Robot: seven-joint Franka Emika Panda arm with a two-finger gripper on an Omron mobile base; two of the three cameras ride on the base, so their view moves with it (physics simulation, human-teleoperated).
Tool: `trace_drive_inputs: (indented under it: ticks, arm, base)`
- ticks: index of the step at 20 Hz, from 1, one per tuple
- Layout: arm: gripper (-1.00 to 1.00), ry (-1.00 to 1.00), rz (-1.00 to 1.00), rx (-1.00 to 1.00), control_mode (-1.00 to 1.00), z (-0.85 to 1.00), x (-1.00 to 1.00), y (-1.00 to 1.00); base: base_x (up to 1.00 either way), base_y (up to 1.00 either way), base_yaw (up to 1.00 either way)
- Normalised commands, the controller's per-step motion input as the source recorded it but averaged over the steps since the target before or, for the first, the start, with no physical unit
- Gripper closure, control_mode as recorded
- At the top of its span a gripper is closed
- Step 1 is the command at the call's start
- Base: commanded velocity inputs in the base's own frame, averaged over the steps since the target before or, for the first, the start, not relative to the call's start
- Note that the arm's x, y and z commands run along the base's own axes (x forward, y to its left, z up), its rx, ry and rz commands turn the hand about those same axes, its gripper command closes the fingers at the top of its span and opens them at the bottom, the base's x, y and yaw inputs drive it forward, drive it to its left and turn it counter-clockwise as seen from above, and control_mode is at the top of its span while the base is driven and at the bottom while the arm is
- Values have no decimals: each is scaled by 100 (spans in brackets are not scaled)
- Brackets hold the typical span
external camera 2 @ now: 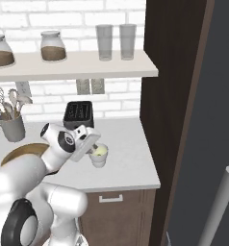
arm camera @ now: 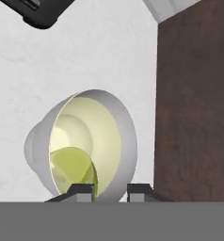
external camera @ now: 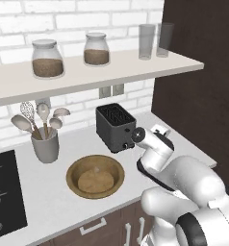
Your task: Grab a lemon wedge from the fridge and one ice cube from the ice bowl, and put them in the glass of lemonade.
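A: Left base view first. What sits on the desk (external camera: 63, 202)?
B: The ice bowl (external camera: 95, 176), wide and brown, near the front edge. Behind it to the right stands the black toaster (external camera: 116, 127); to the left a grey utensil holder (external camera: 44, 145). The arm's wrist hides the spot right of the toaster.

A: Right base view?
B: The pincer (external camera 2: 95, 150) points down into the glass of lemonade (external camera 2: 99, 155), a small whitish cup on the desk, right of the ice bowl (external camera 2: 20, 151) and in front of the toaster (external camera 2: 78, 114). The fridge (external camera 2: 203, 144) fills the right side, its grey door near the camera.

A: Hand view?
B: The glass of lemonade (arm camera: 81, 146) lies right under the pincer (arm camera: 110, 190). The fingertips (arm camera: 81, 190) stand apart, above the lemon wedge (arm camera: 74, 167), a yellow-green piece inside the cup's rim.
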Motion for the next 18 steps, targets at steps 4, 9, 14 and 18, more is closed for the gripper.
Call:
trace_drive_inputs:
  ticks: [4, 9, 14, 18]
  arm:
    - [100, 0, 0, 0, -100, -26, 28, 0]
    - [100, 0, 0, 0, -100, -18, 24, 0]
    - [-100, 0, -1, 0, -100, -4, 5, 0]
    - [-100, 0, -3, 0, -100, 0, 4, -2]
  base:
    - [0, 0, 0]
    - [0, 0, 0]
    - [0, 0, 0]
    - [0, 0, 0]
